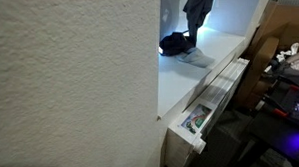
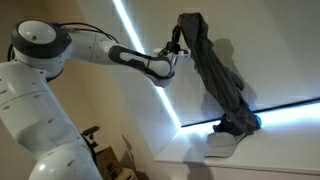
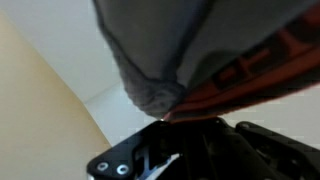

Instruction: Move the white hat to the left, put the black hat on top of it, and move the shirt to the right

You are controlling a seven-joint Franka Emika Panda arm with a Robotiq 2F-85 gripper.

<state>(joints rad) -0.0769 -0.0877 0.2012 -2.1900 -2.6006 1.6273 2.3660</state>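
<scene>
My gripper (image 2: 180, 42) is shut on the dark grey shirt (image 2: 215, 75) and holds it high, so it hangs down to the white surface. The shirt also shows in an exterior view (image 1: 199, 7) and fills the top of the wrist view (image 3: 180, 40). The black hat (image 1: 173, 43) lies on the surface beside the hanging shirt. The white hat (image 1: 197, 58) lies just in front of it, touching or nearly touching it, and shows below the shirt's lower end in an exterior view (image 2: 222, 143). The black hat is not clearly separable from the shirt's lower end there.
A textured white wall (image 1: 69, 76) blocks the left of one exterior view. The white tabletop (image 1: 189, 82) has a plain front edge (image 1: 224, 81). An open drawer with small items (image 1: 196, 120) sits below it. A cardboard box and equipment (image 1: 284, 64) stand beside the table.
</scene>
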